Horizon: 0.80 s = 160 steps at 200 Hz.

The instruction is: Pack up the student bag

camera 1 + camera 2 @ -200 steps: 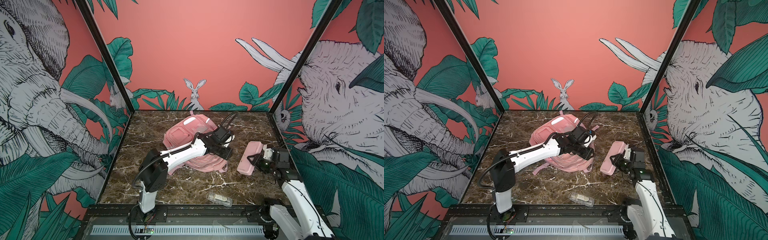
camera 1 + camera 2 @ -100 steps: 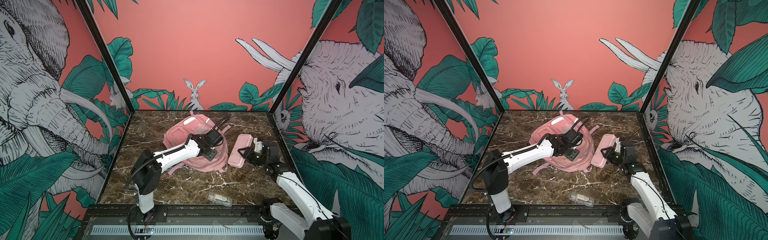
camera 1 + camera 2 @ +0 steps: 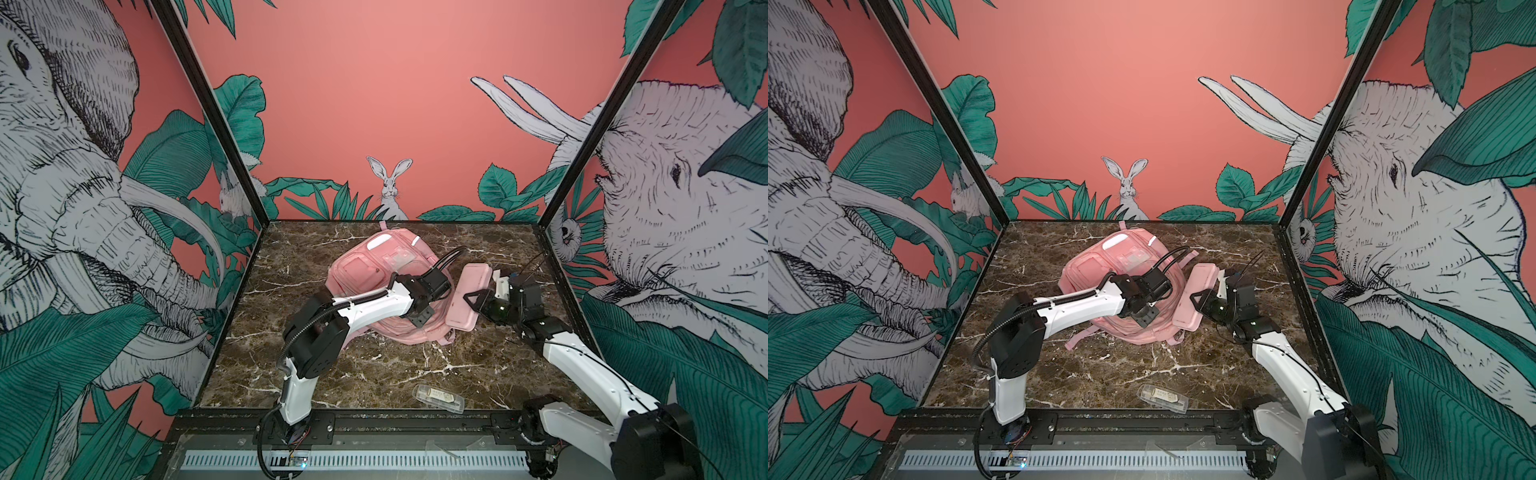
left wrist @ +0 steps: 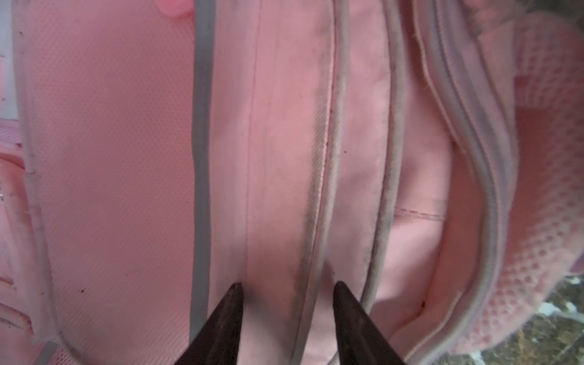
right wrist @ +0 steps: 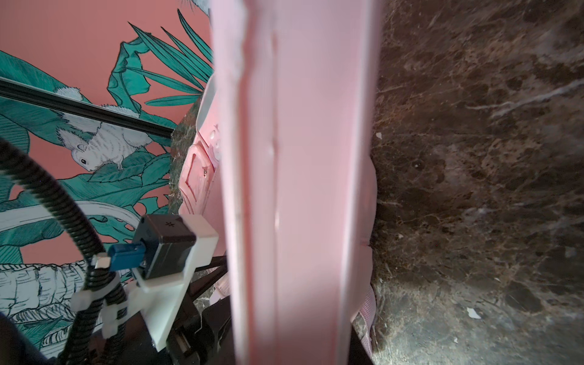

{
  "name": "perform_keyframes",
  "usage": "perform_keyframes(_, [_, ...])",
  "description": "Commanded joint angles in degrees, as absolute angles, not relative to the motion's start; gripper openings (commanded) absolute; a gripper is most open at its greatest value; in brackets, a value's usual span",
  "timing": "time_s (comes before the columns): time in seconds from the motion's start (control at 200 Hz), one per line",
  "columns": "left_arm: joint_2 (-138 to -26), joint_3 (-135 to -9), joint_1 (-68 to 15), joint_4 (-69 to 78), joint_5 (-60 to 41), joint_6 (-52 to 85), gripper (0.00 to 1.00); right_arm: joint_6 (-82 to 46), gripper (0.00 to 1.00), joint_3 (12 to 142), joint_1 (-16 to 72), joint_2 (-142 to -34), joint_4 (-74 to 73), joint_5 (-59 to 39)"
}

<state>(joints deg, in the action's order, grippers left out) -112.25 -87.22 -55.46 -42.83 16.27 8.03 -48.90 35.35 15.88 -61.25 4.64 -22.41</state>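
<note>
The pink student bag (image 3: pixel 370 270) (image 3: pixel 1096 270) lies flat at the middle back of the table, front pockets up. My left gripper (image 3: pixel 420 316) (image 3: pixel 1144 316) is down on the bag's near right side. In the left wrist view this gripper (image 4: pixel 286 286) is open, its dark tips pressed on the pink fabric (image 4: pixel 110 158) either side of a grey piped seam. My right gripper (image 3: pixel 476 298) (image 3: pixel 1198 300) is shut on a flat pink pencil case (image 3: pixel 471 278) (image 3: pixel 1200 278) (image 5: pixel 300 158). The case is held broad face up against the bag's right side.
A clear plastic packet (image 3: pixel 438 400) (image 3: pixel 1163 398) lies near the front edge of the dark marble table (image 3: pixel 374 374). Patterned walls close the left, back and right. A pink strap (image 3: pixel 1075 338) trails from the bag toward the front left.
My right gripper has carried the pencil case leftward until it rests against the bag. My left gripper has stayed about where it was, on the bag's near right side.
</note>
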Motion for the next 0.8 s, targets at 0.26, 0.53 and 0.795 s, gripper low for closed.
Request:
perform_keyframes(0.26, [-111.2,-90.3,-55.5,-44.6,20.3,7.7,0.08,-48.7,0.16,37.5,17.2,-62.4,0.1,-21.5])
perform_keyframes(0.53, [-104.9,-89.7,-52.3,-42.6,17.4,8.4,0.0,-49.2,0.16,37.9,17.7,-62.8,-0.1,-21.5])
perform_keyframes(0.795, [-100.6,-91.2,-47.8,-41.8,10.1,9.5,0.0,-50.7,0.16,38.6,18.5,-63.9,-1.2,-21.7])
